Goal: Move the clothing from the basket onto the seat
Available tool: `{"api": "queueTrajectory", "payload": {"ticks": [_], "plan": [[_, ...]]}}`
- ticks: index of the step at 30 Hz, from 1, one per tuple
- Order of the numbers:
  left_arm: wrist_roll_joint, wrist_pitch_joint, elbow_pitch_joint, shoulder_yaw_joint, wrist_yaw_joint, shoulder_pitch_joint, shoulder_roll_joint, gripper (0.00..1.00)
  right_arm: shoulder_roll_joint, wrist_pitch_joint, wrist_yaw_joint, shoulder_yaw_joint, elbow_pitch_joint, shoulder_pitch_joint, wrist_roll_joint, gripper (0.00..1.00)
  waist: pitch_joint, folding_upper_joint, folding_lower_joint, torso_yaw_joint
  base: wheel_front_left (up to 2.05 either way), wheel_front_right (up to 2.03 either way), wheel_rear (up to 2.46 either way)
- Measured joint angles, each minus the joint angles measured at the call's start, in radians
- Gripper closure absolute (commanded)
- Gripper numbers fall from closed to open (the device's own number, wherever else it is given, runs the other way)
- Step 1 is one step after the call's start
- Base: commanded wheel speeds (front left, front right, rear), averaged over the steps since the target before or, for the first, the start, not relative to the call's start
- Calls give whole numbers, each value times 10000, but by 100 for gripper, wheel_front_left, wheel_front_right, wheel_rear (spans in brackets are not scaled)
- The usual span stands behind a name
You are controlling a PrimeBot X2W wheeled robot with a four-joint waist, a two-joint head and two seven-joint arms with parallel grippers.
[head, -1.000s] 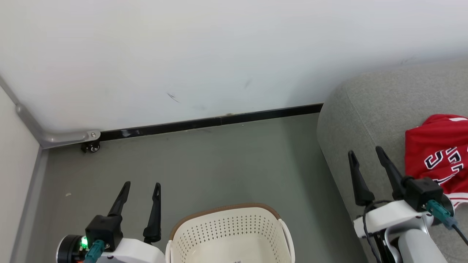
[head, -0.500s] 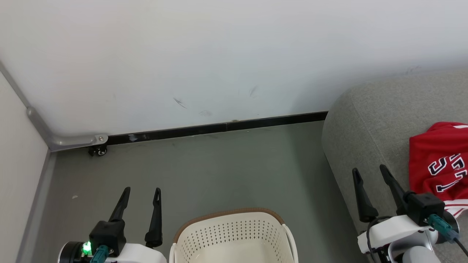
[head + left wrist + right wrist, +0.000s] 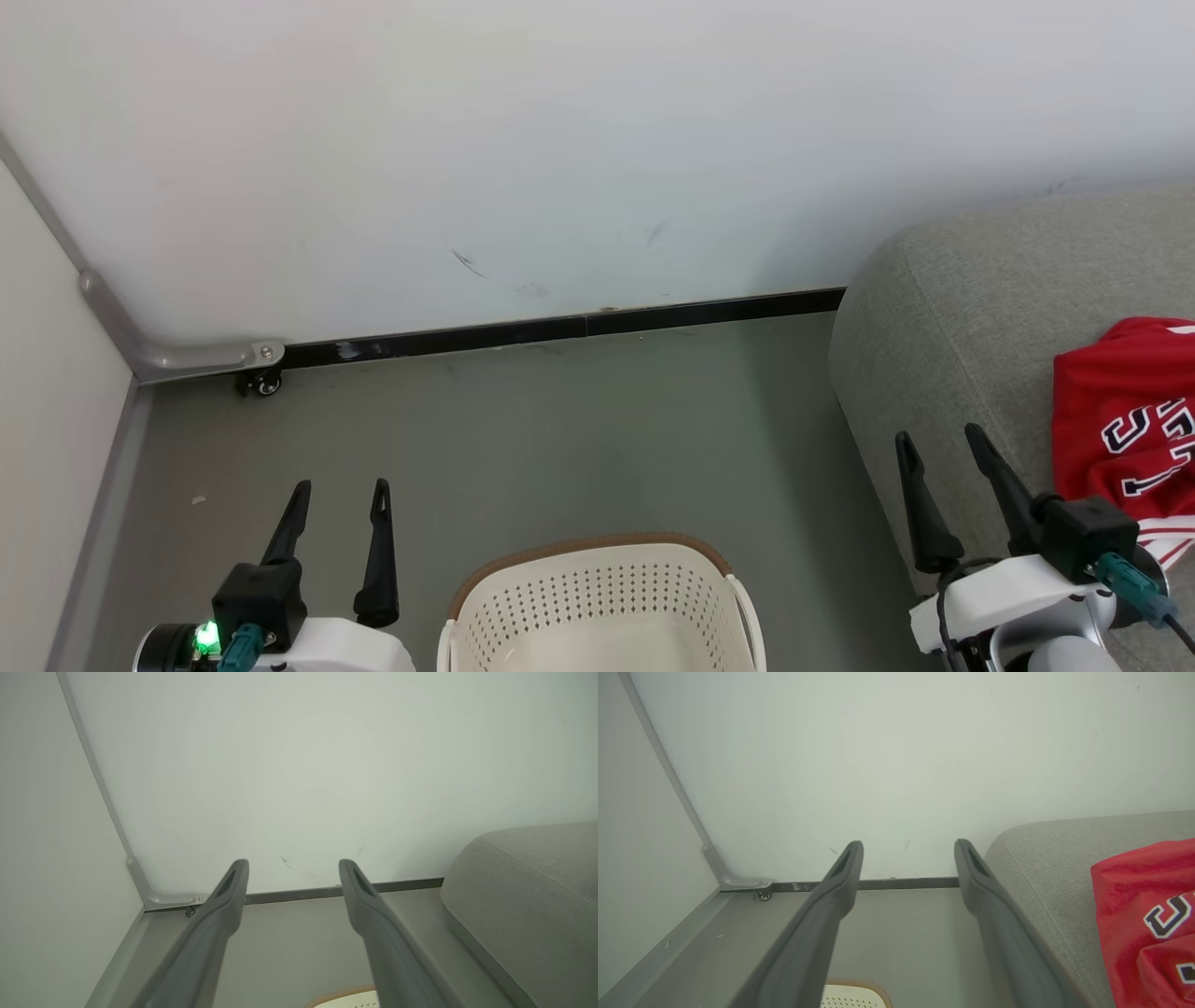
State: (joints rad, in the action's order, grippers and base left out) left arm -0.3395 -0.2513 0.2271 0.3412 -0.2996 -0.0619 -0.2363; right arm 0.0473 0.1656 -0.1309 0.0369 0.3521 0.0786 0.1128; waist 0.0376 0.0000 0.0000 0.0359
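In the head view, one cream-white laundry basket (image 3: 597, 545) with a brown rim sits on the grey floor (image 3: 560, 429) at 6 o'clock, cut off by the bottom edge. The part in view shows its perforated wall.

One light grey sofa (image 3: 943, 308) fills the 3 o'clock side, its rounded end towards the basket. On its cushion, at the right edge of the view, lies one red jersey (image 3: 1116, 392) with dark, white-edged lettering and white stripe trim along its lower hem. Whether a second garment lies with it cannot be told, since the frame cuts it off. In the right wrist view the same red cloth lies crumpled on the sofa at 4 o'clock.

There are two grippers, both with fingers spread apart and holding nothing. The left gripper (image 3: 341, 487) hangs over the floor at 7 o'clock, just beside the basket's left handle. The right gripper (image 3: 937, 436) hangs at 4 o'clock over the sofa's end, near the jersey but apart from it.

One white wall (image 3: 560, 140) runs across 12 o'clock above a black baseboard (image 3: 560, 329). One small caster wheel (image 3: 269, 383) stands in the corner at 9 o'clock.
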Motion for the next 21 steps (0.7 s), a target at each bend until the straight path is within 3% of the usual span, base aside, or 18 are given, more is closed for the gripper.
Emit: {"api": "queueTrajectory", "payload": {"ticks": [21], "plan": [[391,0,380,29,-186,-1,-119,0,-6,-188,0,142,-391,-292,125,0,-59,0,0,-118,0,0,0]]}}
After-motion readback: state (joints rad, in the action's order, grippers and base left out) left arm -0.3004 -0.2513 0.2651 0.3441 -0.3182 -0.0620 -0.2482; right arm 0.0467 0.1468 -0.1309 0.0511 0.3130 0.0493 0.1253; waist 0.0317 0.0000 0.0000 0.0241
